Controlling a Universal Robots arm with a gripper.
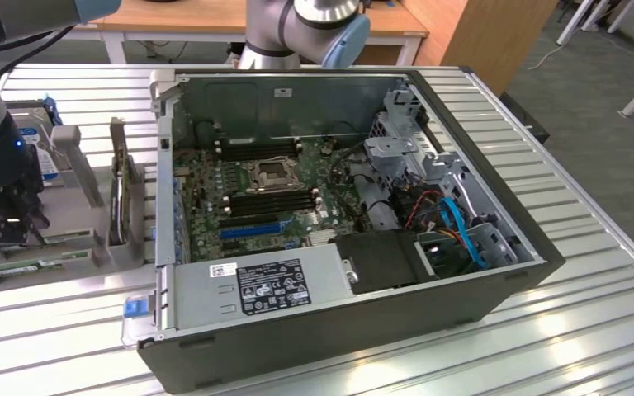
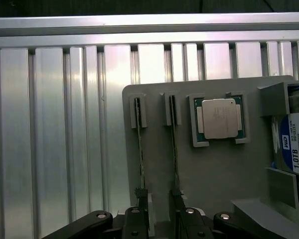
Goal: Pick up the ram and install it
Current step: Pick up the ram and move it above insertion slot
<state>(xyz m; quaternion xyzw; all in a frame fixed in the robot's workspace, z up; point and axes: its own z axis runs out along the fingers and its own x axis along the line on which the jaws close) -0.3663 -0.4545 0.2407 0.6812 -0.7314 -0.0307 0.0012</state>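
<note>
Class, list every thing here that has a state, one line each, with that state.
Black end effector, open, above the grey holder.
Thin green ram stick, standing on edge in its holder slot.
Second green ram stick, likewise slotted on edge.
Square silver processor chip, seated flat in holder recess.
Black computer case, lying on its side, panel off.

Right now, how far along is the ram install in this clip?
Done: nothing visibly; no green stick appears to sit in the motherboard's black memory slots. In hand: the open fingers hover over the grey holder, gripping nothing, where two ram sticks stand on edge. Left: both the pick-up and the install.
</note>
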